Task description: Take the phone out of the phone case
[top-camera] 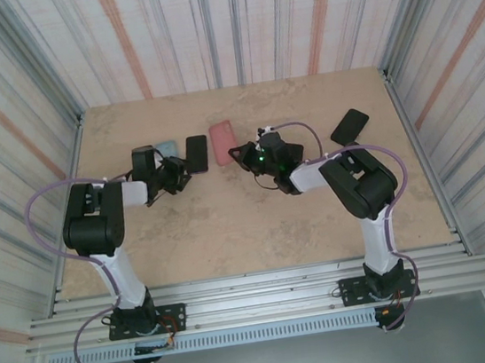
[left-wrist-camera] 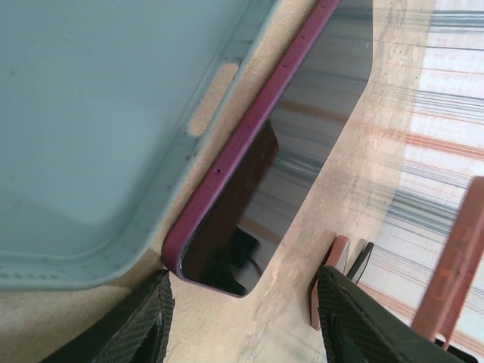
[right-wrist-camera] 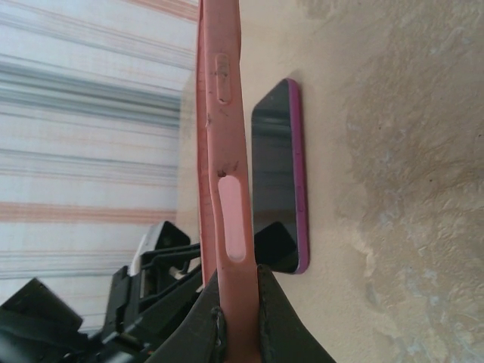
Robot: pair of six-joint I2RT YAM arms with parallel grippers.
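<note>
- The left gripper (top-camera: 174, 174) hangs low over the table (top-camera: 231, 228), its fingers (left-wrist-camera: 144, 325) spread apart with nothing between them.
- Just beyond it, a light blue case (left-wrist-camera: 98, 113) lies flat on the table.
- The purple phone (left-wrist-camera: 249, 197) lies screen up along the right edge of that case, outside it and close beside it.
- Right of the phone is a pink case (right-wrist-camera: 223, 151), seen edge-on from the right wrist.
- The right gripper (right-wrist-camera: 236, 287) is clamped on its near end; I cannot tell whether anything is inside.
- A black phone (top-camera: 349, 125) lies well apart, far right.
</note>
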